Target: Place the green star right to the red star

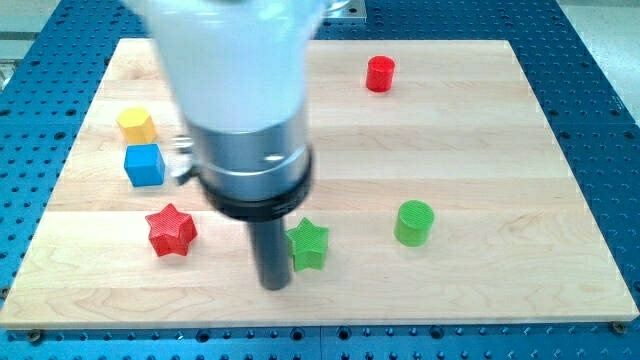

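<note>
Six coloured blocks are visible on the pale wooden tabletop (480, 120) as our arm's white and grey body (240, 110) fills the view's upper left. Our tip (274, 285), the lower end of the straight dark rod, sits at the view's bottom centre, just to the left of the green star (308, 244) and touching or nearly touching it; we cannot tell which. The red star (170, 230) lies further to the view's left, at about the same height as the green star, so the rod stands between the two stars. Above the red star sit the blue cube (144, 165) and, above that, the yellow block (136, 125), which looks six-sided. A green cylinder (414, 222) stands to the right of the green star, clearly apart from it, and a red cylinder (380, 74) stands alone near the view's top right. We carry no gripper, only the rod, so there is nothing to open or close. None of the blocks sits inside a container; all rest directly on the wood, which lies on a blue perforated surface (600, 100).
</note>
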